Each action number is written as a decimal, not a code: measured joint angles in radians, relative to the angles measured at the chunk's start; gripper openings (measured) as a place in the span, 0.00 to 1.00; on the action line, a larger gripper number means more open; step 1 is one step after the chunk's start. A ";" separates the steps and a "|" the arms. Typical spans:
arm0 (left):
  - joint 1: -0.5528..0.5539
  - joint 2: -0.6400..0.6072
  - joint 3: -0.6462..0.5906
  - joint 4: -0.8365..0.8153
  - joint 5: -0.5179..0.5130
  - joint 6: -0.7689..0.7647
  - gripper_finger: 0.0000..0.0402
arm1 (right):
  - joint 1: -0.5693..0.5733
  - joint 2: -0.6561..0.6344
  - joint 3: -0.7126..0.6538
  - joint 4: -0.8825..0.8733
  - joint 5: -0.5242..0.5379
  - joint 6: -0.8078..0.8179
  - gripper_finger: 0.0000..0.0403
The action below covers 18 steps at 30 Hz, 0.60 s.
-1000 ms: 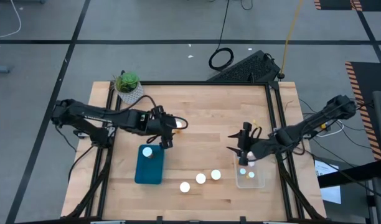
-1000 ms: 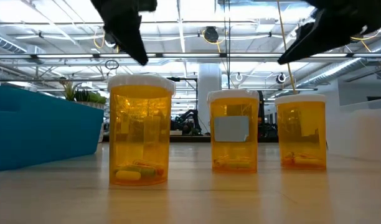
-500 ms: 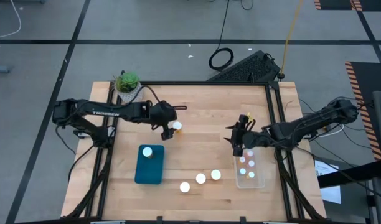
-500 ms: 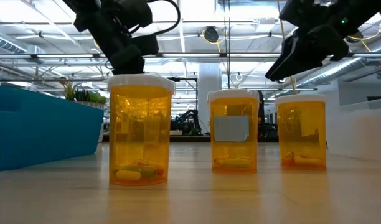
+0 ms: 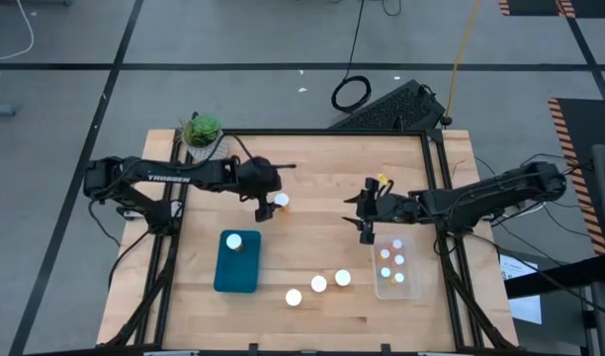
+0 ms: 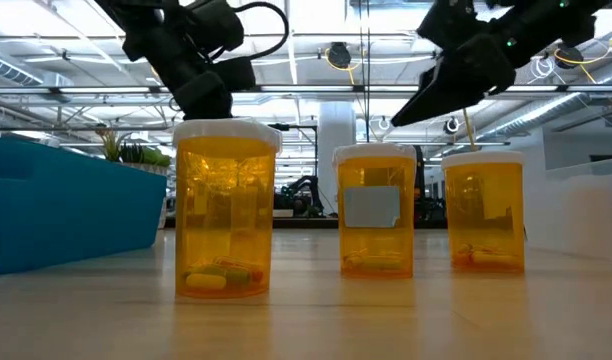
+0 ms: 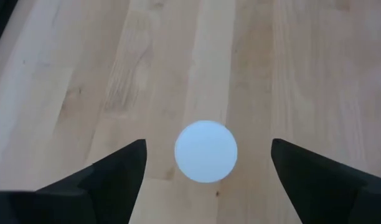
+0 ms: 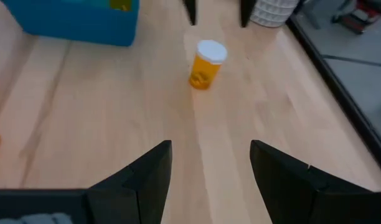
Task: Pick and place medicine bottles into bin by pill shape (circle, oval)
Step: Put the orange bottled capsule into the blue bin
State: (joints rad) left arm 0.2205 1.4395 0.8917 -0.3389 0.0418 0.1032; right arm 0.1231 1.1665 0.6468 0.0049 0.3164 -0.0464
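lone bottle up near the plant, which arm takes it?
Left. Its tool hangs open right over the bottle, white cap centred between the fingers in the left wrist view. The right tool, also open and empty, sits farther off, near the clear bin.

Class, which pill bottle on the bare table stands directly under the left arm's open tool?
The lone bottle near the plant, beneath the left tool; the other three stand in a row.
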 joint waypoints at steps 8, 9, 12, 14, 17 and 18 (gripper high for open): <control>0.016 0.063 -0.001 -0.005 -0.014 0.035 0.86 | -0.033 0.078 -0.001 0.037 -0.057 -0.011 0.53; 0.017 0.081 0.000 -0.003 -0.012 0.043 0.86 | -0.037 0.082 -0.001 0.041 -0.061 -0.011 0.53; 0.022 0.124 0.017 0.003 -0.016 0.053 0.86 | -0.040 0.089 -0.001 0.062 -0.083 -0.013 0.53; 0.023 0.139 0.029 0.000 -0.018 0.053 0.86 | -0.039 0.089 -0.001 0.081 -0.113 -0.020 0.53; 0.023 0.140 0.032 -0.001 -0.003 0.057 0.86 | -0.037 0.089 -0.001 0.096 -0.113 -0.023 0.53; 0.023 0.143 0.032 0.000 0.005 0.058 0.86 | -0.037 0.089 -0.001 0.094 -0.113 -0.023 0.53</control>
State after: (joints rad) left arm 0.2440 1.5822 0.9237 -0.3391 0.0467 0.1608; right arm 0.0860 1.2556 0.6460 0.0992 0.2030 -0.0694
